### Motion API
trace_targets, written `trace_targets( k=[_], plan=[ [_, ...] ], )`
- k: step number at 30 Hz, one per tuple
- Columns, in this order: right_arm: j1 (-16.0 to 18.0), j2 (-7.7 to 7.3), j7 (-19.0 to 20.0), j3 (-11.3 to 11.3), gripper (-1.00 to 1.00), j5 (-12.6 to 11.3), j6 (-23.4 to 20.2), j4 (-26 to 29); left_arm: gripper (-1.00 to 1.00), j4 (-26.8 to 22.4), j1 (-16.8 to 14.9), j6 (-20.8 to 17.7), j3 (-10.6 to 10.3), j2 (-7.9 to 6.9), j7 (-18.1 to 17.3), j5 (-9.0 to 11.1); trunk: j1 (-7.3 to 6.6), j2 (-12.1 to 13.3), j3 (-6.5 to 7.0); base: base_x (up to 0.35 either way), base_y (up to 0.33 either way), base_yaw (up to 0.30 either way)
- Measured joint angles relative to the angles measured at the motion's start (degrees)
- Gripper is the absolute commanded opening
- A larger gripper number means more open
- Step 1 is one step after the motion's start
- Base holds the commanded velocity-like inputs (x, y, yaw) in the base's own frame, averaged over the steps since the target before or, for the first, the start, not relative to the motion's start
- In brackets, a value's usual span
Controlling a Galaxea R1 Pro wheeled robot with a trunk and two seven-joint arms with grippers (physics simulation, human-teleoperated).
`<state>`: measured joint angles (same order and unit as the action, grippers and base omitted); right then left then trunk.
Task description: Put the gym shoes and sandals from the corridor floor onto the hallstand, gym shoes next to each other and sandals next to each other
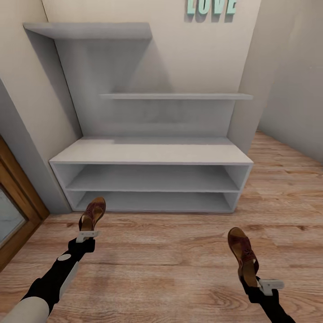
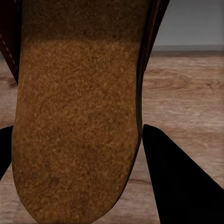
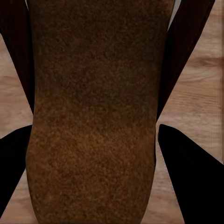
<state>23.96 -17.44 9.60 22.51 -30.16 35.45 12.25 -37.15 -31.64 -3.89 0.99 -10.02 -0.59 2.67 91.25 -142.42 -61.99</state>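
Both arms reach forward and low in the head view, dark-sleeved, each ending in a black wrist with a pale grey bracket at the gripper base. The left arm comes up from the lower left corner, angled inward, its forearm carrying a white panel; the left gripper (image 1: 88,231) is closed on the heel end of a sandal (image 1: 93,212). In the left wrist view its two black fingers (image 2: 179,182) flank the sandal's footbed. The right arm rises from the lower right edge; the right gripper (image 1: 254,281) clamps the other sandal (image 1: 242,252), black fingers (image 3: 189,172) pressing either side in the right wrist view.
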Motion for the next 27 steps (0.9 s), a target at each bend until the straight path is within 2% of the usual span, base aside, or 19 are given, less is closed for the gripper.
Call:
trace_targets(
  k=[6, 17, 27],
  plan=[
    [0.0, -0.38, 0.5, 0.1, -1.00, -0.7, -0.1, 0.0, -1.00, 0.0, 0.0, 0.0, 0.0, 0.00, 0.0, 0.0, 0.00, 0.0, 0.00, 0.000, 0.042, 0.000],
    [0.0, -0.46, 0.6, 0.1, -1.00, -0.9, -0.1, 0.1, -1.00, 0.0, 0.0, -0.1, 0.0, 0.00, 0.0, 0.0, 0.00, 0.0, 0.00, 0.000, 0.208, 0.000],
    [0.0, -0.23, 0.5, 0.1, -1.00, -0.9, -0.1, 0.2, -1.00, 0.0, 0.0, 0.0, 0.1, -0.08, 0.1, 0.0, 0.00, 0.0, 0.00, 0.000, 0.019, 0.000]
  ],
)
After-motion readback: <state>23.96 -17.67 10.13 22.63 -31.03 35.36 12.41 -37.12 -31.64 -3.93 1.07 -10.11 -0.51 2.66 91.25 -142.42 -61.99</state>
